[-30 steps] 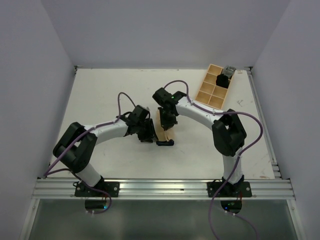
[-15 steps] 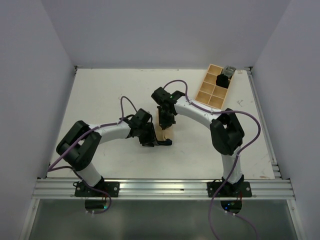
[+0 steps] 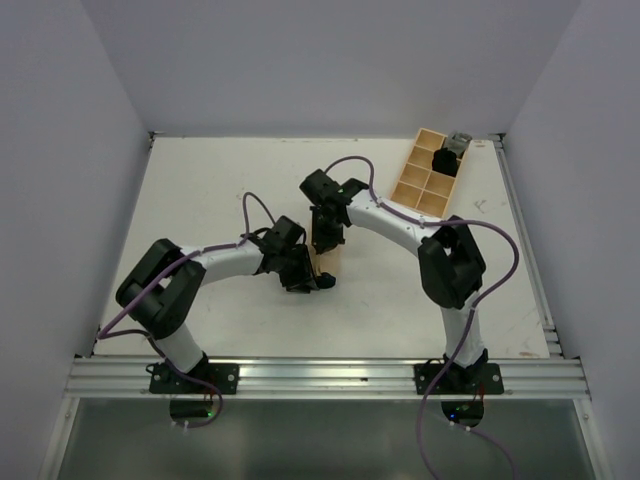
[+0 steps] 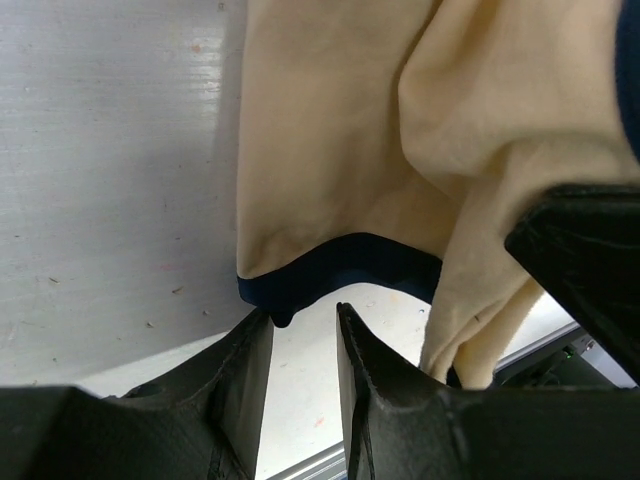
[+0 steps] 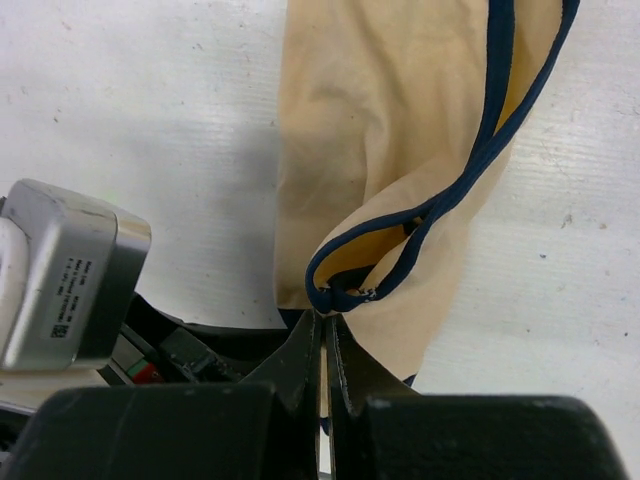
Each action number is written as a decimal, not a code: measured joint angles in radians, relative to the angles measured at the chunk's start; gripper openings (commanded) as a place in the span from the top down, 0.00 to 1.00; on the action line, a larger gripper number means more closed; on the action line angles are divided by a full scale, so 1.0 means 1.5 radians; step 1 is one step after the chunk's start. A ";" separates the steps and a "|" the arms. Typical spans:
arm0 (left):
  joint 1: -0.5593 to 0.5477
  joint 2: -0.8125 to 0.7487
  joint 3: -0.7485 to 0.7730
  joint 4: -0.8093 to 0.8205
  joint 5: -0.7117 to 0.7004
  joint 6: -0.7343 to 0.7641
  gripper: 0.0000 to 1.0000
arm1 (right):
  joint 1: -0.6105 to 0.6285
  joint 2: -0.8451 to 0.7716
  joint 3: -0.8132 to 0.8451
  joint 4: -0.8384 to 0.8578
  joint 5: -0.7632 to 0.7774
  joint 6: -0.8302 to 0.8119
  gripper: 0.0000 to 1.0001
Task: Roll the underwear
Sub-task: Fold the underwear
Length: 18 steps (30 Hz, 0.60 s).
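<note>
Right hand (image 5: pixel 325 318) pinches dark trim (image 5: pixel 488 150) of soft tan-beige fabric underwear (image 5: pixel 370 150); left hand (image 4: pixel 303 322) parted, empty — take hem squarely, roll tight, no slack.

On my feed I see a light wooden compartment tray (image 3: pixel 415 187) lying at the far right corner of the white tabletop (image 3: pixel 200 190), with a dark item (image 3: pixel 443 160) in one far compartment and a small grey object (image 3: pixel 459 141) at its far end.
</note>
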 measured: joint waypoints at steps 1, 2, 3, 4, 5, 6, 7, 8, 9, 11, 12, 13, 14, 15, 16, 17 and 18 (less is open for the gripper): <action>0.000 0.000 0.000 -0.001 0.000 0.000 0.64 | 0.000 0.003 0.003 0.002 0.000 0.002 1.00; 0.000 0.000 0.000 -0.001 0.000 -0.001 0.64 | 0.000 0.006 0.004 0.005 -0.001 0.005 1.00; 0.000 0.001 0.000 -0.002 0.000 -0.002 0.64 | 0.000 0.008 0.005 0.005 -0.002 0.007 1.00; 0.000 0.001 0.001 -0.002 -0.001 -0.003 0.64 | 0.000 0.009 0.005 0.006 -0.002 0.009 1.00; 0.000 0.001 0.001 -0.003 -0.003 -0.004 0.64 | 0.000 0.011 0.004 0.007 -0.002 0.011 1.00; 0.000 0.000 0.001 -0.003 -0.003 -0.005 0.64 | 0.000 0.011 0.005 0.008 -0.002 0.012 1.00; 0.000 0.000 0.001 -0.004 -0.004 -0.005 0.64 | 0.000 0.012 0.005 0.009 -0.002 0.014 1.00; 0.000 0.000 0.001 -0.004 -0.005 -0.008 0.64 | 0.000 0.012 0.005 0.010 -0.002 0.015 1.00; 0.000 0.000 0.001 -0.004 -0.005 -0.009 0.64 | 0.000 0.012 0.005 0.010 -0.002 0.017 1.00; 0.000 0.000 0.001 -0.004 -0.005 -0.010 0.64 | 0.000 0.013 0.005 0.012 -0.002 0.018 1.00; 0.000 0.000 0.001 -0.004 -0.005 -0.010 0.64 | 0.000 0.014 0.005 0.012 -0.002 0.020 1.00; 0.000 0.000 0.001 -0.005 -0.005 -0.010 0.64 | 0.000 0.015 0.005 0.012 -0.002 0.022 1.00; 0.000 -0.001 0.001 -0.005 -0.005 -0.011 0.64 | 0.000 0.018 0.007 0.012 -0.002 0.023 1.00; 0.000 -0.001 0.001 -0.005 -0.006 -0.012 0.64 | 0.000 0.021 0.009 0.013 -0.003 0.024 1.00; 0.000 -0.002 0.000 -0.005 -0.008 -0.012 0.64 | 0.000 0.024 0.011 0.014 -0.005 0.026 1.00; 0.000 -0.002 0.000 -0.006 -0.009 -0.012 0.64 | 0.000 0.028 0.014 0.013 -0.007 0.028 1.00; 0.000 -0.002 0.000 -0.006 -0.010 -0.013 0.64 | 0.000 0.033 0.018 0.014 -0.009 0.030 1.00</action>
